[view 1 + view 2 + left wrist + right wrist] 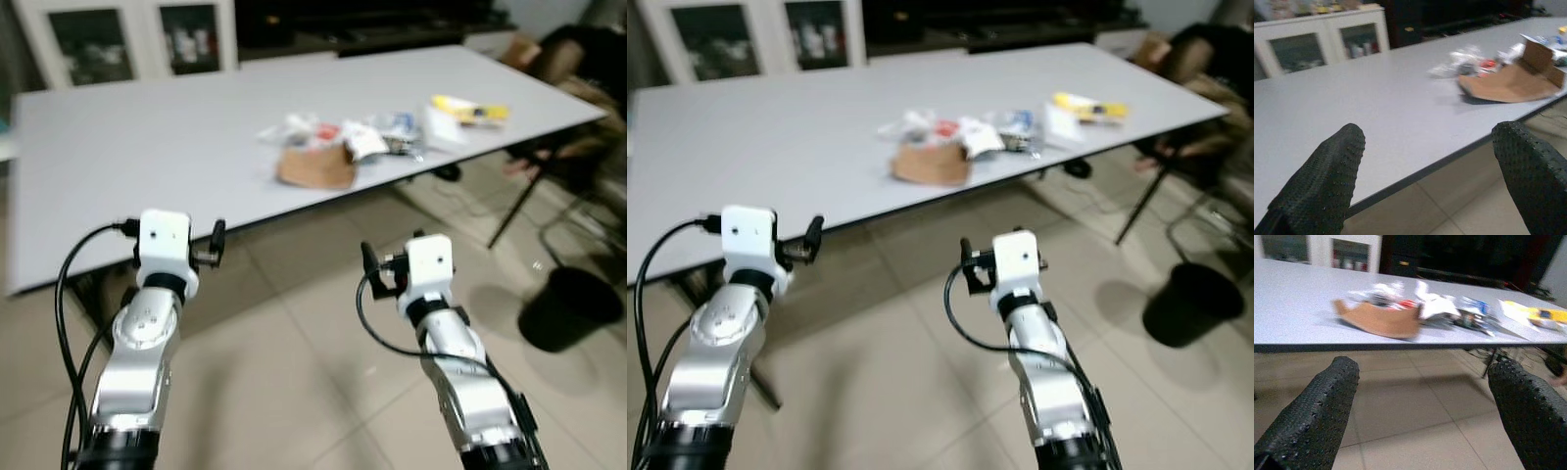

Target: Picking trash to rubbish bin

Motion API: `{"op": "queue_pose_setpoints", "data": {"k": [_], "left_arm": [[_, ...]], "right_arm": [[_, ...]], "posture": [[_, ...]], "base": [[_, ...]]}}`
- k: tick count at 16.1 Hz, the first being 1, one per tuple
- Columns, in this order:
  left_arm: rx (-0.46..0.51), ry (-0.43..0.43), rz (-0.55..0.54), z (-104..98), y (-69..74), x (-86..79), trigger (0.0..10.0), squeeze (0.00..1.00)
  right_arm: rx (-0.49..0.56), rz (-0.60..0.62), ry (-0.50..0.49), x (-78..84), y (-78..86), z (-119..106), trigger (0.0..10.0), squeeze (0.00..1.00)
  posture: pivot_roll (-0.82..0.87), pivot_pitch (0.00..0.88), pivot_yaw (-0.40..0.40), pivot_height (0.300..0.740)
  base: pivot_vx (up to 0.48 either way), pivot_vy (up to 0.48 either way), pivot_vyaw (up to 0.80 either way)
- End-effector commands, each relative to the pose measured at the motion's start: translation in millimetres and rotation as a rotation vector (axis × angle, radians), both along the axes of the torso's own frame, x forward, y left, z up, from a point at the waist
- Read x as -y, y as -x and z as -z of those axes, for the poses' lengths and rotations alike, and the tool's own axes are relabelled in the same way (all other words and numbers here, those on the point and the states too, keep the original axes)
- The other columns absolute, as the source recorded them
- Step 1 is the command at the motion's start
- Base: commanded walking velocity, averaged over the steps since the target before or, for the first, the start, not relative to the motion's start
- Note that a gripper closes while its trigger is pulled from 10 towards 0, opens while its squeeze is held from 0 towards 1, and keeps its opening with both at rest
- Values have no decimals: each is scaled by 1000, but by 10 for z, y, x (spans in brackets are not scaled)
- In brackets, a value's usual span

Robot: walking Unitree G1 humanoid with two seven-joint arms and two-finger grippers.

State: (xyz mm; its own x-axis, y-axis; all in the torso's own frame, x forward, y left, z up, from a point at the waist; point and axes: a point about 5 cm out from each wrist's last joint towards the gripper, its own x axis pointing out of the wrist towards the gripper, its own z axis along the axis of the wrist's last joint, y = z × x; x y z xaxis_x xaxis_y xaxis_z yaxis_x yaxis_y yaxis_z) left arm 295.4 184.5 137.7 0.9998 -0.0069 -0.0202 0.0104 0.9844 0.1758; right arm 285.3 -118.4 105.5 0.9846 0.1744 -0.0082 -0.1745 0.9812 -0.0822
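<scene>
Ahead, trash pile point(353, 147) lying near table point(147, 137) front edge, well beyond both grippers. Left gripper point(1425, 181) and right gripper point(1422, 406) hovering short of table, fingers spread apart, holding nothing. Black rubbish bin point(570, 308) standing right of table.

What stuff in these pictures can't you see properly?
- Trash pile: blurred in the eye views, so the small wrappers beside the brown cardboard can't be told apart.
- Yellow packet: too blurry to read.
- Bin: its inside is just dark, so what it holds can't be told.
- Cabinet: things behind the glass are too small and dim in the left wrist view.
- Seated person at the far right: cut off by the picture edge.
</scene>
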Motion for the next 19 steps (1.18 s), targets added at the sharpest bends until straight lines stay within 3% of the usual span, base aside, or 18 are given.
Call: {"op": "queue_pose_setpoints", "data": {"k": [1,5,8,12,19], "left_arm": [[11,11,53,-44,-48,122,10000,0],[-7,14,61,22,-41,112,10000,0],[-4,26,58,32,-19,139,10000,0],[9,21,29,32,39,57,10000,0],[19,23,-8,-2,-32,-40,10000,0]], "right_arm": [[5,23,3,86,7,-17,10000,0],[13,-36,5,-10,37,-48,10000,0],[32,-54,16,0,61,-91,10000,0],[41,-71,11,0,6,-126,10000,0],[33,-101,-6,-61,-68,-112,10000,0]], "posture": [[12,0,-24,740],[-10,0,-16,740],[-7,0,-44,740],[17,0,-81,740],[42,0,-75,740]], "base": [[416,0,0],[414,0,-764],[416,0,0],[416,0,0],[416,0,0]]}}
